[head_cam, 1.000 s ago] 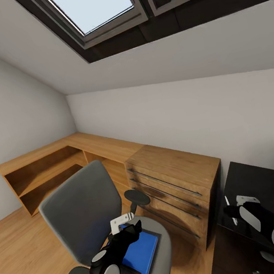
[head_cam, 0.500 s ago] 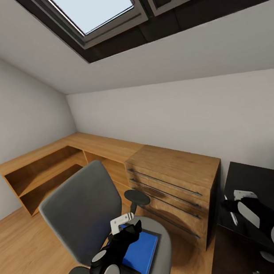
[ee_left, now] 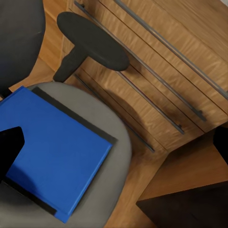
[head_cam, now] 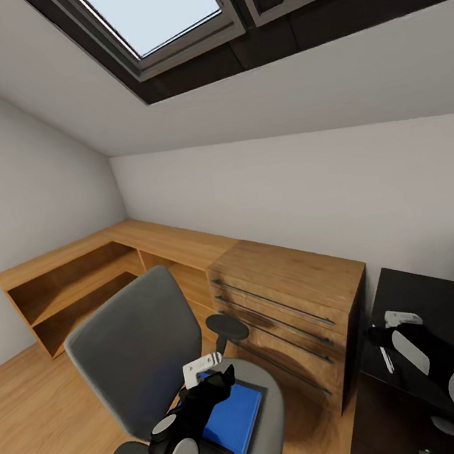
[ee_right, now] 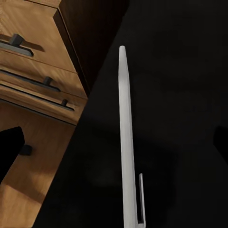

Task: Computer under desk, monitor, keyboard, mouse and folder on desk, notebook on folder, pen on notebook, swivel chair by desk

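Head view, near to far: left arm reaches over the swivel chair point(head_cam: 136, 347), its left pincer point(head_cam: 209, 380) sits low above the folder point(head_cam: 235, 419), which lies flat on the seat's middle, dark spine edge on the near side. Left wrist view has the folder point(ee_left: 52, 152) bright blue on the grey seat, one black fingertip point(ee_left: 9, 147) overlapping its edge; whether that pincer is released or clenched, cannot tell. Black armrest point(ee_left: 92, 40) stands beside the seat, on the side of the wooden drawer unit point(head_cam: 290, 309).

Right side: right arm rests over the black counter point(head_cam: 450, 307), right pincer point(head_cam: 386, 336) near the counter's edge beside the drawer unit. Pen point(head_cam: 387, 360) lies on the counter just by that edge. Right wrist view shows the pen point(ee_right: 126, 137) flat on the glossy top, clip end nearer the camera, black fingers point(ee_right: 8, 152) spread wide to either side, not touching it — pincer released, pen lies free.

Farther back: low light-wood cabinet point(head_cam: 79, 275) runs along the wall into the corner. Sloped grey ceiling above with dark-framed skylights point(head_cam: 151, 9).
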You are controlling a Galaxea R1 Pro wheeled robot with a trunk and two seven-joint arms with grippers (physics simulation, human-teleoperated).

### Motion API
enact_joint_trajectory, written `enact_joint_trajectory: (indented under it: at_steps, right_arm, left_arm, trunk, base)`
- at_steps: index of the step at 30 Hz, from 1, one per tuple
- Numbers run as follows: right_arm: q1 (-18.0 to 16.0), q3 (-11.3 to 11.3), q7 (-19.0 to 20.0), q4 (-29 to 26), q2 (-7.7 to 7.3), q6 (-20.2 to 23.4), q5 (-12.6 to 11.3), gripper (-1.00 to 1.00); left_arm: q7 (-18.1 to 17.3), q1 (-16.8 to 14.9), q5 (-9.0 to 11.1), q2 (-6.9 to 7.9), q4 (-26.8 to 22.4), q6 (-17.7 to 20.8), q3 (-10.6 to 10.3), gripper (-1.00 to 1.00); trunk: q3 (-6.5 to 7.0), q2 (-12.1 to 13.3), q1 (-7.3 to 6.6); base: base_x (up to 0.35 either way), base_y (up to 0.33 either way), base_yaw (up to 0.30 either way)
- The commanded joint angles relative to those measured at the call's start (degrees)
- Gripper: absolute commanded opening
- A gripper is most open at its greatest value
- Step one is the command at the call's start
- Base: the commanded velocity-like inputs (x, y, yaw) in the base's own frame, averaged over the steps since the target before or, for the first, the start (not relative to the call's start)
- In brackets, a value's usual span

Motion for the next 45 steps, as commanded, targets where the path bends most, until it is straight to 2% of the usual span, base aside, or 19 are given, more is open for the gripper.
enact_joint_trajectory:
  at_steps: [1, 17, 31, 45]
  right_arm:
    - [0.0, 0.5, -0.5, -0.2, -0.08, 0.2, -0.6, 1.00]
    - [0.0, 0.5, -0.5, -1.9, -0.17, 0.3, -0.6, 1.00]
    - [0.5, 0.5, -0.7, -8.7, -0.74, 1.7, -0.8, 1.00]
    - [0.5, 0.3, -0.7, -9.9, -0.65, 2.1, -0.8, 1.00]
  left_arm:
    - [0.5, -0.1, 0.4, 0.04, -0.1, 0.1, -0.1, 1.00]
    - [0.5, -0.1, 0.3, 0.06, -0.1, 0.1, -0.1, 1.00]
    - [0.5, -0.1, 0.3, 0.12, -0.1, 0.1, -0.1, 1.00]
    - [0.5, -0.1, 0.3, 0.13, -0.1, 0.1, -0.1, 1.00]
  trunk:
    - [-0.07, 0.0, 0.00]
    - [-0.07, 0.0, 0.00]
    - [-0.07, 0.0, 0.00]
    - [-0.07, 0.0, 0.00]
  base:
    - [0.000, 0.000, 0.000]
    - [0.000, 0.000, 0.000]
    - [0.000, 0.000, 0.000]
    - [0.000, 0.000, 0.000]
